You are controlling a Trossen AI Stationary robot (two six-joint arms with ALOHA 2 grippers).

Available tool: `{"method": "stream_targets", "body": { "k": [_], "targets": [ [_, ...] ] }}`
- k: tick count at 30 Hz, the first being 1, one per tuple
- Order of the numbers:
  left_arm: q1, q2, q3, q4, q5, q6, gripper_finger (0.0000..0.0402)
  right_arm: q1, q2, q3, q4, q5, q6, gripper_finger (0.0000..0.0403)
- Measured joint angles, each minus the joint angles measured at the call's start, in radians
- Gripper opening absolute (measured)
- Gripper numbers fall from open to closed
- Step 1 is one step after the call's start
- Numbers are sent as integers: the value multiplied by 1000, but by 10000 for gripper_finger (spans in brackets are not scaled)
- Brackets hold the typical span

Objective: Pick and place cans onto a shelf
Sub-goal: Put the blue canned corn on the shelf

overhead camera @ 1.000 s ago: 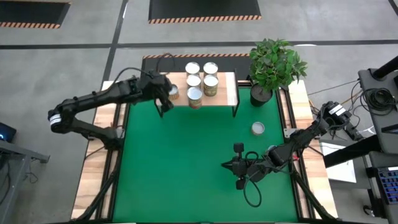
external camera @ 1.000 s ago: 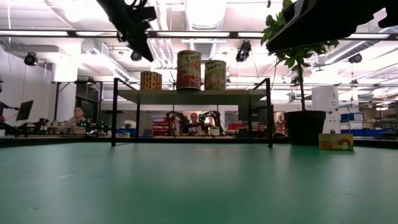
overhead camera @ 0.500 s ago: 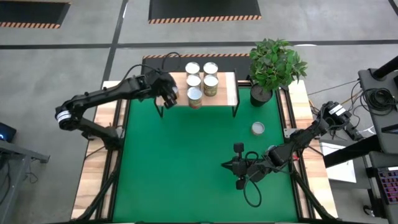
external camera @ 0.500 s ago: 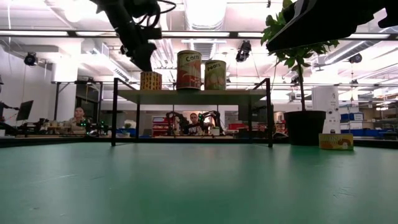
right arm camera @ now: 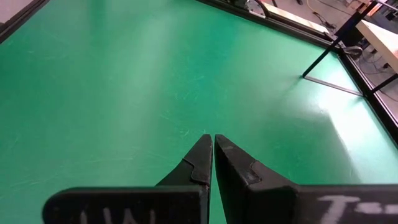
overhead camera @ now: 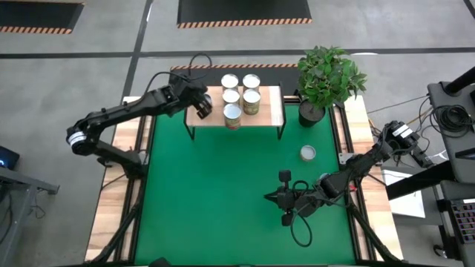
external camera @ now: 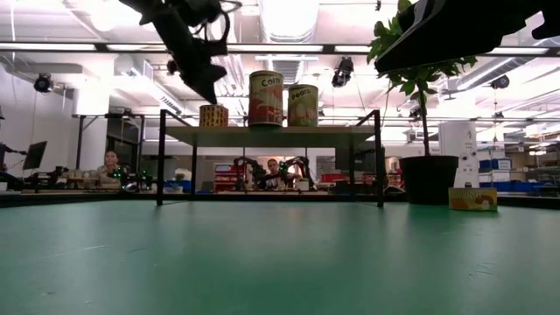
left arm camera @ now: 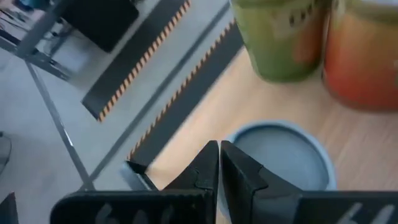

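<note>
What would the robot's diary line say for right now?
left end effector: shut, above can on shelf | right end effector: shut, over green mat | one can off shelf

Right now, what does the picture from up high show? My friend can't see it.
The left gripper, shut, is above the shelf, beside five cans standing on it. One more can sits on the green table near a potted plant, and the right gripper is held shut, above the mat.

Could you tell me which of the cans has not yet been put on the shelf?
The lone can standing on the green mat near the plant pot; every other visible can sits clustered on the shelf.
</note>
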State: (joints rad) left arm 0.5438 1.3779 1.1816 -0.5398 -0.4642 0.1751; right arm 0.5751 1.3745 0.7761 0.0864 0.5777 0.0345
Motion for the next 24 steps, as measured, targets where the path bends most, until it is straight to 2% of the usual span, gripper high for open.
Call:
{"method": "stream_targets", "body": {
  "k": [4, 7, 10, 13, 17, 20, 24],
  "targets": [
    [-13, -45, 0, 8, 8, -36, 0, 0, -14, 1, -11, 0, 22, 9],
    [-51, -94, 0, 3, 75, -100, 0, 0, -40, 15, -58, 0, 89, 9],
    [-123, -141, -11, 28, 172, -150, 0, 0, -81, 36, -180, 0, 222, 9],
    [-241, -184, -50, 89, 190, -175, 0, -6, -119, 63, -336, -2, 400, 9],
    [-416, -238, -130, 201, 141, -184, 0, -33, -153, 94, -592, -10, 671, 9],
    [-541, -268, -198, 302, 68, -178, 0, -79, -162, 113, -810, -39, 857, 9],
    [-682, -303, -285, 473, -65, -115, 0, -193, -164, 122, -1021, -106, 997, 9]
  ]
}}
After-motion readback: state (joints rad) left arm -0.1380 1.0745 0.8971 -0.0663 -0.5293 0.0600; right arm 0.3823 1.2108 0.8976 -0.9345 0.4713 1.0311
